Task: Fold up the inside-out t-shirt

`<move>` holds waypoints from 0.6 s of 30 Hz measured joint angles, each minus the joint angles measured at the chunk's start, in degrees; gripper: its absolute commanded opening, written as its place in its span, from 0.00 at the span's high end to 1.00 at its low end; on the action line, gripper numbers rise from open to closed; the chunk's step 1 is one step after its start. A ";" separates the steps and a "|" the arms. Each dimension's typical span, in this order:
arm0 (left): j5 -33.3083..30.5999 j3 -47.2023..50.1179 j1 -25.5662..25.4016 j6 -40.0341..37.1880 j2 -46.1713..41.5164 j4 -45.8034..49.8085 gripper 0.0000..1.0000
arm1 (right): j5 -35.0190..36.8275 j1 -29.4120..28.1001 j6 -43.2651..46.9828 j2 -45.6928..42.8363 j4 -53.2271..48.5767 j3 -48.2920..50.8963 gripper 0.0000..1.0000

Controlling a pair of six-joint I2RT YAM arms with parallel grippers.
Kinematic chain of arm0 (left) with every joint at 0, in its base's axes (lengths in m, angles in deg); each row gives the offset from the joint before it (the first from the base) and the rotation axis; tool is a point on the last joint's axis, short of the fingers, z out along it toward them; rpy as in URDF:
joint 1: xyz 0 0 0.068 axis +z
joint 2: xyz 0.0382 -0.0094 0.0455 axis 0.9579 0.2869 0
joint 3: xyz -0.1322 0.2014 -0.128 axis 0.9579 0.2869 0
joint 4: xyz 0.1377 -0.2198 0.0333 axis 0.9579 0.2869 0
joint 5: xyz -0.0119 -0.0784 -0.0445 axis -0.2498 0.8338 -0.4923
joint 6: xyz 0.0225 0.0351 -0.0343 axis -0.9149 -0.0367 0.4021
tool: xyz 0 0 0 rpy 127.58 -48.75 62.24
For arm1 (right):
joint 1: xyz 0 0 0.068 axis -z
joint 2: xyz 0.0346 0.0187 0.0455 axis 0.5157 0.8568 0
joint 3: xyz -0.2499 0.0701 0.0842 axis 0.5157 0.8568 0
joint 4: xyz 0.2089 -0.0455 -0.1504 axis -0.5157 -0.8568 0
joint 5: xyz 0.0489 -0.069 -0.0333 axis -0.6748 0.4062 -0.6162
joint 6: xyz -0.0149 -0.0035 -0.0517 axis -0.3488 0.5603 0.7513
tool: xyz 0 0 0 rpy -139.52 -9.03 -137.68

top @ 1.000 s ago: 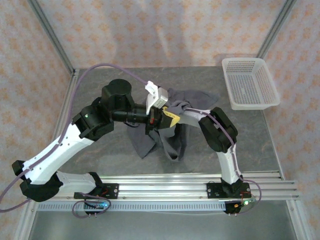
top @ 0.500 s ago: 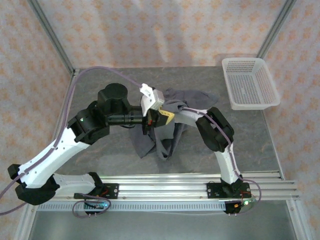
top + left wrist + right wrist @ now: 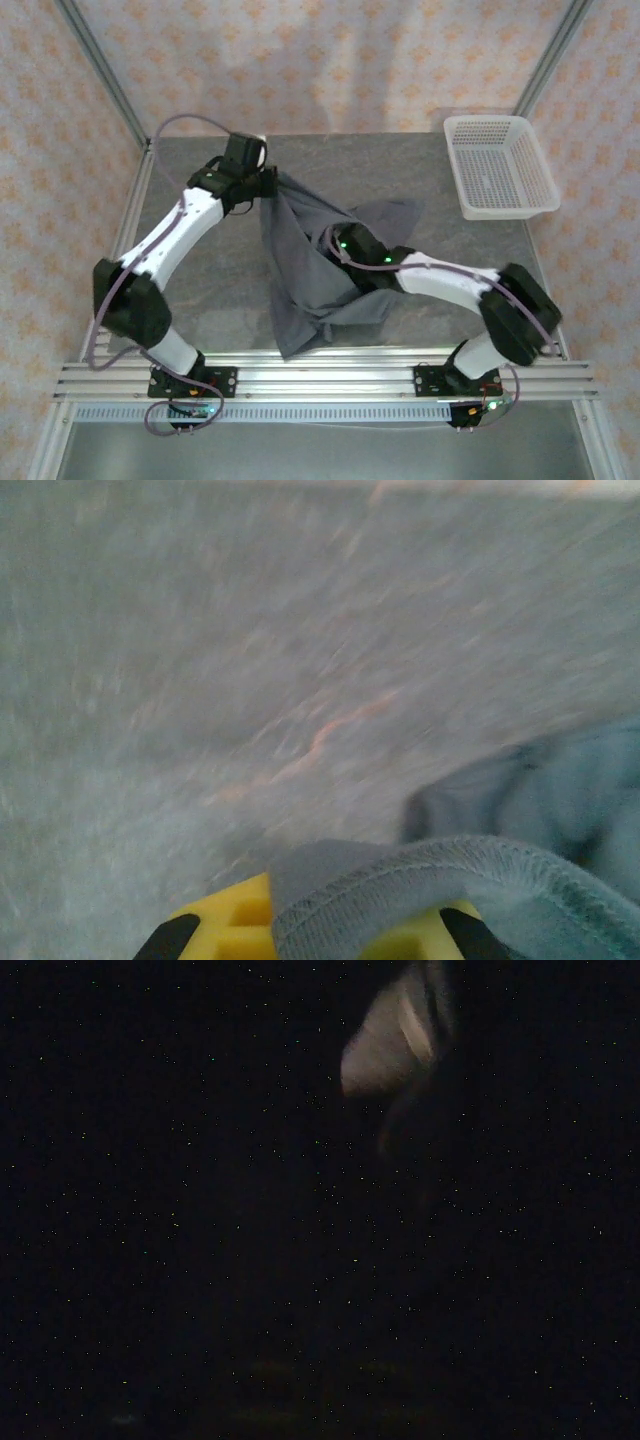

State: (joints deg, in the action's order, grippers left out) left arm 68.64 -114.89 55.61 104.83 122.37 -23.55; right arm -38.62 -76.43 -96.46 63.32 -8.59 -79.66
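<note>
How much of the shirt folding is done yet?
Nothing looks folded: the t-shirt is bunched and crumpled over the table. Right now the left gripper pinches one hem, while the right arm is tucked into the cloth. Spreading it flat and every fold are left.

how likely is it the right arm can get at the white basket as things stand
Probably not yet. The right arm has its wrist buried in the t-shirt. The basket sits apart in the far right corner, and the table between is bare, so once freed it might reach.
</note>
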 measured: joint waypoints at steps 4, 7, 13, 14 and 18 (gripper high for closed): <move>2.10 11.67 0.83 3.26 2.62 -2.86 1.00 | -0.37 2.10 -1.42 -7.48 3.26 -1.11 1.00; 2.89 16.81 0.46 5.53 2.71 -3.37 1.00 | -1.60 5.14 -3.37 -10.38 6.58 -1.84 1.00; 3.10 21.38 0.55 7.69 2.73 -6.73 0.84 | -4.87 10.97 -10.23 -12.11 11.85 -5.97 1.00; 3.04 21.75 0.76 8.13 2.71 -6.73 0.70 | -5.44 11.87 -11.76 -12.72 13.46 -6.38 1.00; 4.15 21.84 2.49 8.59 0.42 -6.27 0.22 | -5.84 13.35 -16.33 -14.27 18.18 -8.04 1.00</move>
State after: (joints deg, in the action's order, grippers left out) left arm 72.79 -93.06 58.10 113.42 122.79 -29.82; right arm -44.45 -63.08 -112.79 49.04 9.59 -87.71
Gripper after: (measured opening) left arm 0.625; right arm 0.046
